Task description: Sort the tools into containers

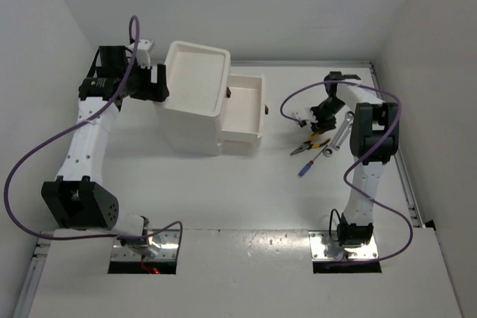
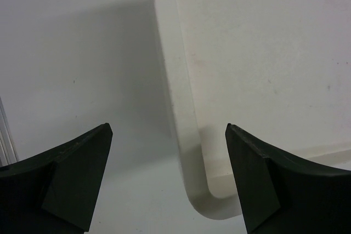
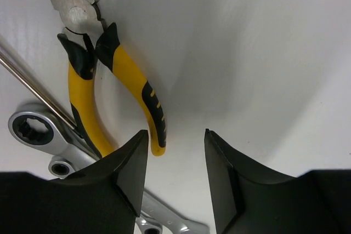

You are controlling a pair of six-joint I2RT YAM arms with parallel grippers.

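The white drawer unit (image 1: 186, 130) stands at the back left, with one drawer (image 1: 246, 77) pulled out to the right. My left gripper (image 1: 158, 84) is open and empty against the unit's left side. Its wrist view shows the gripper (image 2: 168, 129) straddling the unit's rounded rim (image 2: 189, 152). My right gripper (image 1: 320, 120) is open and empty just above the tool pile. In its wrist view the gripper (image 3: 175, 132) hovers over bare table beside the yellow-handled pliers (image 3: 129, 80). Two silver wrenches (image 3: 30, 129) (image 3: 164, 222) lie under it. A blue-handled screwdriver (image 1: 308, 167) lies nearer. No green screwdriver shows.
The pliers (image 1: 311, 144) and a wrench (image 1: 341, 133) lie together at the right. A screwdriver shaft (image 3: 33, 89) crosses under the pliers. A metal rail (image 1: 402, 176) runs along the table's right edge. White walls enclose the back and sides.
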